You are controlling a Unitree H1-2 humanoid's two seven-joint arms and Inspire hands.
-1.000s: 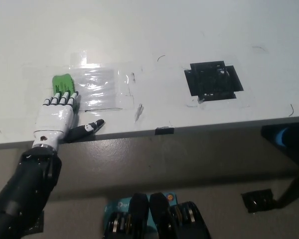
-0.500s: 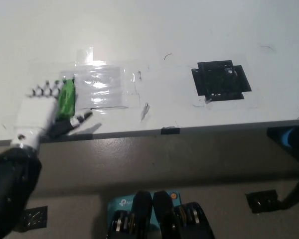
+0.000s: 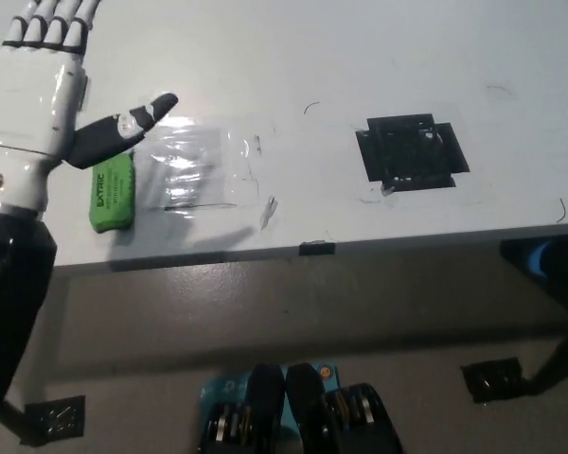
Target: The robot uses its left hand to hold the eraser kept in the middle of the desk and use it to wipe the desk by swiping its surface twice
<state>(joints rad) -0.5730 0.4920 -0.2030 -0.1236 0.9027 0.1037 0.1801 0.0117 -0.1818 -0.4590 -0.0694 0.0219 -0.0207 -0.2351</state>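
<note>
The left robot hand (image 3: 36,90) is at the upper left of the head view, raised above the bench (image 3: 293,57) with its back toward the camera. Its fingers (image 3: 49,26) point up and away, spread slightly apart, and its dark thumb (image 3: 123,130) sticks out to the side. The robot hand is open and holds nothing. Its dark forearm runs down along the picture's left edge. The right robot hand is not in view.

Just below the thumb, the green eraser (image 3: 112,193) lies flat on the bench near the front edge, its long side running front to back, with dark lettering on its top face. The thumb's tip is above it and off to the side; whether they touch cannot be told, but the eraser looks free of the robot hand.

Just beside the eraser, a patch of clear tape (image 3: 194,170) is stuck flat on the white surface, shiny with glare. A few thin dark scribbles (image 3: 266,210) mark the bench around the tape's far side.

Well apart from these, toward the right half of the bench, there is a black square of tape (image 3: 412,151) with rough edges. A small black tab (image 3: 312,248) sits on the front edge of the bench between the clear tape and the black square. Below the edge, the grey floor shows.
</note>
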